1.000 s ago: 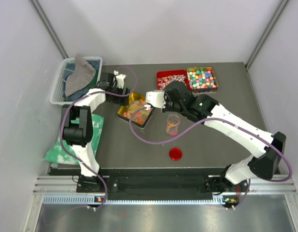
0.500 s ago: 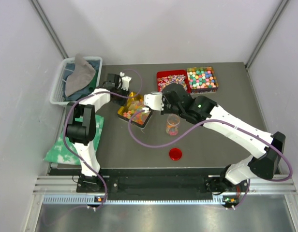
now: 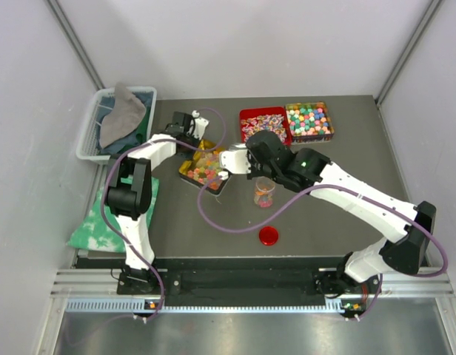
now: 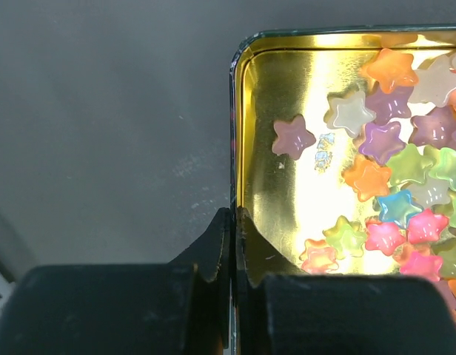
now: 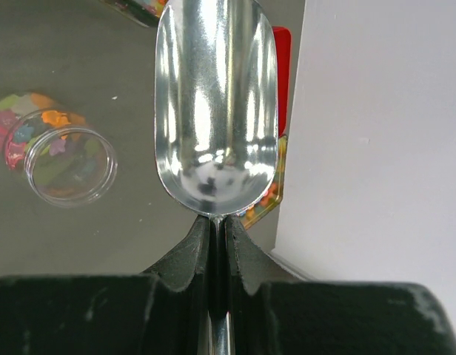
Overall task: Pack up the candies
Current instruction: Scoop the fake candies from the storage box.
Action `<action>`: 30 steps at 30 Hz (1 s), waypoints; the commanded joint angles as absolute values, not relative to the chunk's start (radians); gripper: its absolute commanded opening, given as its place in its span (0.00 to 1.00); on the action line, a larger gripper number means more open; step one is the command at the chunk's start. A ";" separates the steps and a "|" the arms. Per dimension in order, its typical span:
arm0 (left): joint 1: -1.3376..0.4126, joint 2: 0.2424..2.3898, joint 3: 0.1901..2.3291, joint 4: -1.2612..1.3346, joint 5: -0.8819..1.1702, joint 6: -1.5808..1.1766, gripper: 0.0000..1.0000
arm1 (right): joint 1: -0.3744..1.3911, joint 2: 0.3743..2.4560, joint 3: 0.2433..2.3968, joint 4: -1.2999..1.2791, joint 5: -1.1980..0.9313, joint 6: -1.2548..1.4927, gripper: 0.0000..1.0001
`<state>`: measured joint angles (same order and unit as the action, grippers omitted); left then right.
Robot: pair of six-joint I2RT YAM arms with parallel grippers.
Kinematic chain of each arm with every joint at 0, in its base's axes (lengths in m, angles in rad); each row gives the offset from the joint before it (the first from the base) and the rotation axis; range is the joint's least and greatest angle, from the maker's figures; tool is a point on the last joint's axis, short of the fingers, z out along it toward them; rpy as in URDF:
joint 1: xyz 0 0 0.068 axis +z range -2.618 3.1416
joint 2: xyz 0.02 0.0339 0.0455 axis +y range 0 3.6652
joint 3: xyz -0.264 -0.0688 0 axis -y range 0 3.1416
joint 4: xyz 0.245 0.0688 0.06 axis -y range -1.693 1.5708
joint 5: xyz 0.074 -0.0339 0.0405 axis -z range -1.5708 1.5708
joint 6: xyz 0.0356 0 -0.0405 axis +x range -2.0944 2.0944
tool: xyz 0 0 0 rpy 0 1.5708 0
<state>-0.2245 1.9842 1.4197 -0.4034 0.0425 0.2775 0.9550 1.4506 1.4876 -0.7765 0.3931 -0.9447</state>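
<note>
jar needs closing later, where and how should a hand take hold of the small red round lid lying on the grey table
Take the small red round lid by its outer rim, pinching opposite edges, coming straight down from above. It lies flat on the grey table as a low disc, with bare surface all round, so a sideways approach would likely find little to pinch.

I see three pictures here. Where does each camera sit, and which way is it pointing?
Top external: fixed above and behind the arms, looking down on the table; both arms show whole.
Left wrist: on the left arm, looking along the left end effector, shut on the rim of the gold tray, star candies inside.
Right wrist: on the right arm, looking along the right end effector, gripping an empty scoop near the jar.
Shared: top and left wrist show the gold tray; top and right wrist the jar.
</note>
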 commanded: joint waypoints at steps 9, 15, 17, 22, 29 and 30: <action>-0.250 1.841 1.451 -0.244 -0.078 0.324 0.00 | 1.002 1.519 1.517 -0.761 0.495 -1.100 0.00; -0.250 1.663 1.255 0.029 -0.071 0.287 0.00 | 1.008 1.517 1.523 -0.739 0.515 -1.091 0.00; -0.250 1.614 1.214 0.113 -0.069 0.287 0.00 | 1.008 1.516 1.523 -0.726 0.525 -1.092 0.00; -0.252 1.568 1.164 0.158 -0.067 0.275 0.00 | 1.019 1.528 1.510 -0.686 0.563 -1.120 0.00; -0.264 1.565 1.135 0.178 -0.035 0.276 0.00 | 1.048 1.561 1.491 -0.617 0.635 -1.201 0.00; -0.267 1.574 1.146 0.160 -0.029 0.290 0.00 | 1.048 1.568 1.488 -0.612 0.643 -1.213 0.00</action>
